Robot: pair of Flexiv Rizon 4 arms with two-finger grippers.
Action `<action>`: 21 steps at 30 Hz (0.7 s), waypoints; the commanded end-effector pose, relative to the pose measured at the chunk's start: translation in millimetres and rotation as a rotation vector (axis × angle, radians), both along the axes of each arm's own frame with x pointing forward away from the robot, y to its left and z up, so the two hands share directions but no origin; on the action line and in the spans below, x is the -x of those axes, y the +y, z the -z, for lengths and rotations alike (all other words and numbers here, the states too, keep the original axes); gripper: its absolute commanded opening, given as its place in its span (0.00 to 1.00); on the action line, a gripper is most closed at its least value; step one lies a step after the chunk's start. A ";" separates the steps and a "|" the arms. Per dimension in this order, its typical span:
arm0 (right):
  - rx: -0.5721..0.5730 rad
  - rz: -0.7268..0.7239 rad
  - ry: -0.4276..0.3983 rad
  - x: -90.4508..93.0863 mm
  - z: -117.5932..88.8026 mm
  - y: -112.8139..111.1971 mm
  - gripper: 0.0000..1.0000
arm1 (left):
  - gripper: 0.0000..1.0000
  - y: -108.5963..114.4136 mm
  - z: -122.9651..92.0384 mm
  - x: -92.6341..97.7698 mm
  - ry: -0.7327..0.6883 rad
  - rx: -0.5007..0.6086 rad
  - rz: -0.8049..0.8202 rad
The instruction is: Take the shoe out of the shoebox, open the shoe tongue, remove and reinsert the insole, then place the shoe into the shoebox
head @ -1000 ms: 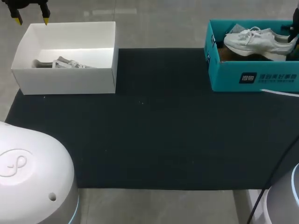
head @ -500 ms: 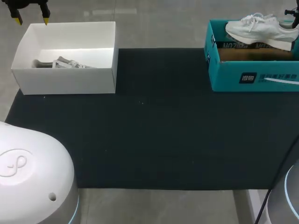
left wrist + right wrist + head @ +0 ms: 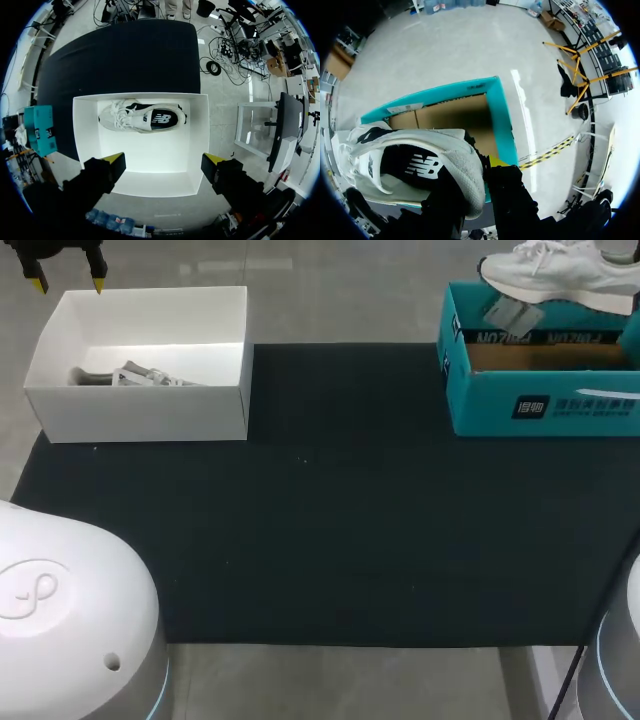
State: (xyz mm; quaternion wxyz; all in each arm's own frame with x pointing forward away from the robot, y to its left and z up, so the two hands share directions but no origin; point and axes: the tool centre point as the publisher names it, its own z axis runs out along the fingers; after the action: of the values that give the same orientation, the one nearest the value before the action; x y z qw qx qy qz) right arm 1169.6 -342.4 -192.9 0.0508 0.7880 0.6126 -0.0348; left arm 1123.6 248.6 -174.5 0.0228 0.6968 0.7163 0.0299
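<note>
The right gripper [image 3: 476, 175] is clamped on the heel of the white shoe [image 3: 555, 275], holding it in the air just above the teal shoebox [image 3: 540, 405] at 2 o'clock on the surface [image 3: 330, 520]. At 10 o'clock, the left gripper [image 3: 165, 160] hangs wide open, holding nothing, over a white box [image 3: 140, 415] containing another shoe [image 3: 142, 117].

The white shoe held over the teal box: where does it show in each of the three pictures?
Head view: white shoe at the far right, above the teal shoebox.
Left wrist view: probably the pale speck beside the distant teal shoebox, but it is too small to be sure.
Right wrist view: heel gripped in the right claw, over the teal shoebox.
Shared landmark: the teal shoebox.
</note>
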 end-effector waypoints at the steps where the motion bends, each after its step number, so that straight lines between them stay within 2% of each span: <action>1: 0.032 0.002 -0.065 21.4 -26.7 14.6 0.00 | 1.00 0.1 -0.4 0.4 0.000 -0.002 0.001; 12: 0.087 0.029 -0.133 38.0 -41.6 33.7 0.00 | 1.00 0.1 -0.4 0.4 0.000 -0.002 0.001; 21: 0.113 0.057 -0.172 63.5 -55.7 62.4 0.00 | 1.00 0.1 -0.4 0.4 0.000 -0.002 0.001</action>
State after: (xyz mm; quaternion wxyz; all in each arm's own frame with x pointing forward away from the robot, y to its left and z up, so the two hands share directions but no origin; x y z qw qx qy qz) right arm 1130.9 -290.8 -144.0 0.0673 0.8106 0.5789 -0.0577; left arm 1123.6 248.7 -174.4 0.0228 0.6968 0.7163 0.0299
